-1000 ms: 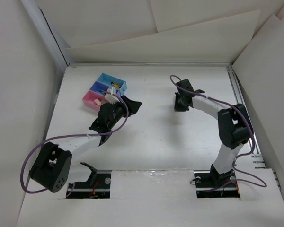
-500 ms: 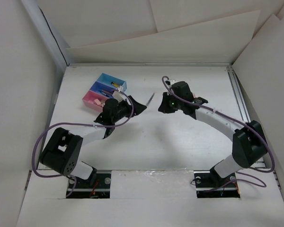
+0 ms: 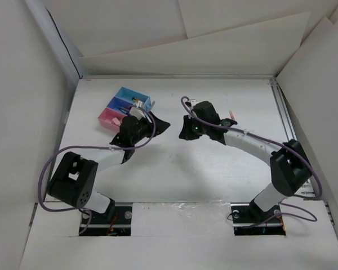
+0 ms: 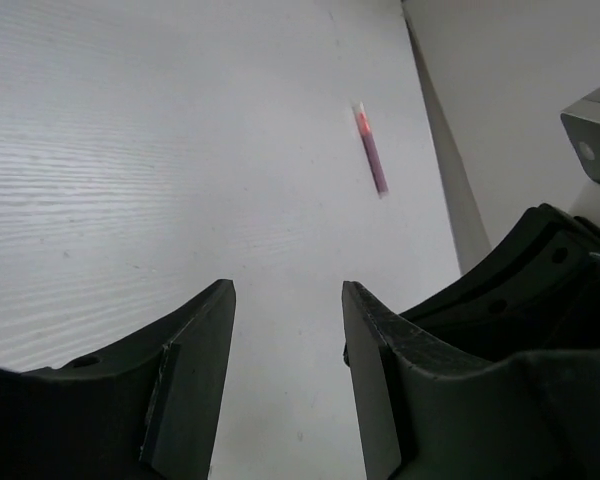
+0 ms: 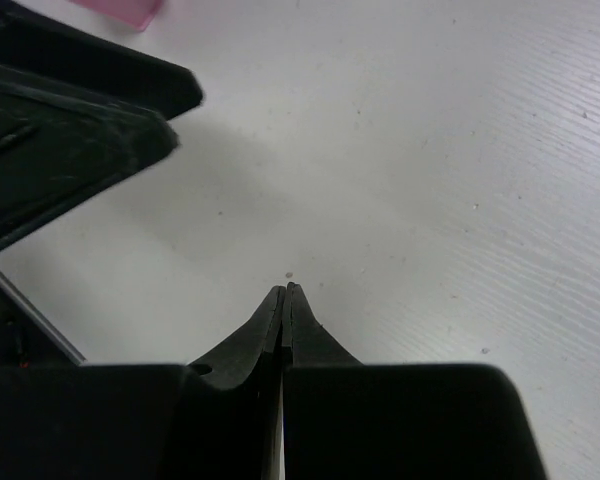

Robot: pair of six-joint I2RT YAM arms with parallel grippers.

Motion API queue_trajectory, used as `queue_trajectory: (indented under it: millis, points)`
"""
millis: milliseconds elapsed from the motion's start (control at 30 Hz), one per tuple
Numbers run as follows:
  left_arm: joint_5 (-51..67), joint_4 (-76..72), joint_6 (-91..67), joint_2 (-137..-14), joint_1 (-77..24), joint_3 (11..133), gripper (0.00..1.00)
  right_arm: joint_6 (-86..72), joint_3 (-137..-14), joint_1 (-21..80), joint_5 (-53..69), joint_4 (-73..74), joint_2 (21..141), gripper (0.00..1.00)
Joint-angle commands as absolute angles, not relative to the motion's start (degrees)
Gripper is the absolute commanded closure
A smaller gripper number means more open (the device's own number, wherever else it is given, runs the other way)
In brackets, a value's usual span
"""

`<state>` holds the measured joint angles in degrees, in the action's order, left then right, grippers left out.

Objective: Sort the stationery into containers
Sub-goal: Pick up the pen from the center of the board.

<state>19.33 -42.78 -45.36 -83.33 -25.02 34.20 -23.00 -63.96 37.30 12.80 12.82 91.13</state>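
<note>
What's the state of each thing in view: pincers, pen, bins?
Left pincer: open, nothing between the jaws.
Right pincer: shut, empty.
Slim pink pen: lying flat on the white table, outside the bins, untouched.
Three joined rectangular plastic bins, light blue, blue-violet and pink: upright, open-topped, small items inside, too small to identify.

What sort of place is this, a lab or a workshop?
Most likely a robotics lab test cell: a left arm and a right arm bolted to a white table, plain boards walling it in, three small coloured bins.
</note>
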Motion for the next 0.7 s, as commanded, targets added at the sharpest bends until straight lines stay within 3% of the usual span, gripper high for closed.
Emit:
queue_trajectory:
  millis: [0, 167, 333, 367, 667]
  points:
    - [10.0, -37.3, -42.0, -78.1, -24.7, 37.1, 0.57, -25.9, -67.7, 37.1, 9.1, 10.2, 93.8, 1.0]
    - [1.3, -34.7, -40.0, -72.0, -24.7, 35.8, 0.57, -29.9, -72.7, 36.5, 4.4, 9.7, 98.7, 1.0]
    - [-4.4, -32.4, -41.4, -67.2, -24.7, 33.5, 0.6, -35.0, -81.5, 37.7, 1.5, 9.1, 107.7, 0.64]
    - [-4.9, -33.8, -42.4, -65.8, -24.7, 32.5, 0.61, -35.5, -83.6, 37.7, 1.5, 9.1, 109.7, 0.62]
    - [-6.8, -33.3, -44.2, -49.7, -24.7, 26.5, 0.61, -42.9, -110.3, 42.5, -5.4, 14.6, 131.6, 0.57]
